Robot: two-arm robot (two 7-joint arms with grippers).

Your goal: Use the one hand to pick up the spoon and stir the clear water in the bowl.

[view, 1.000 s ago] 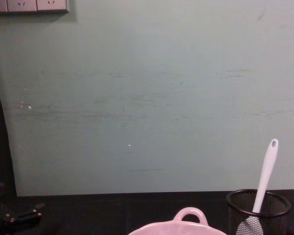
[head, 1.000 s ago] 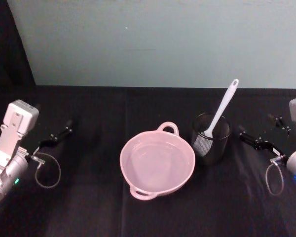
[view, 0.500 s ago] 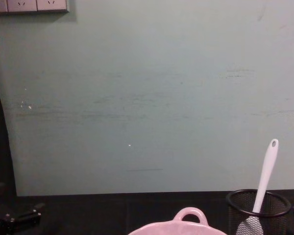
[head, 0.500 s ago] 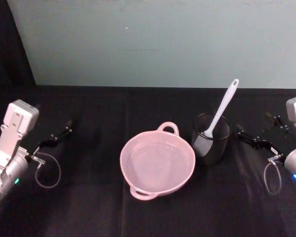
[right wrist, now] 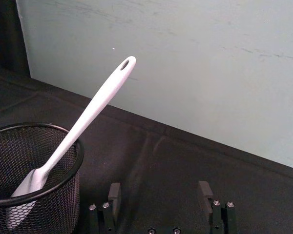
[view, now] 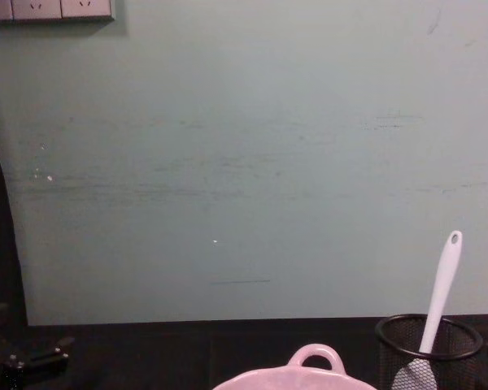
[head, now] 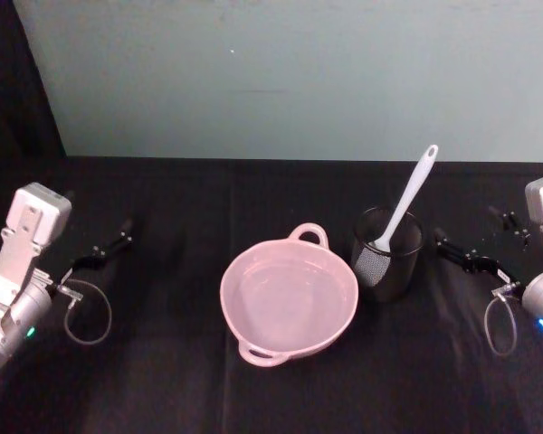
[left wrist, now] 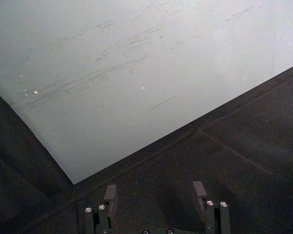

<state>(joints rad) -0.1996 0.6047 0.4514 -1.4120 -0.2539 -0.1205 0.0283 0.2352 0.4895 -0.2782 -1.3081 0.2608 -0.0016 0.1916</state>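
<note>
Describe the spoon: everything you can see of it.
The spoon is a slim white utensil that looks like plastic, with a long handle ending in a small hole and a flat, rounded blade. It stands blade-down inside the black wire-mesh cup, its handle leaning against the rim and tilting up and away from the pink bowl beside the cup. Nothing grips it; the right gripper is open, off to the cup's right.

Chest view: we see bowl (view: 313, 367) cut by bottom edge, only rim and loop handle showing. Spoon (view: 436, 307) blade veiled behind mesh cup (view: 427, 352). Right wrist view: cup cut at corner. Water in bowl: we cannot discern.
</note>
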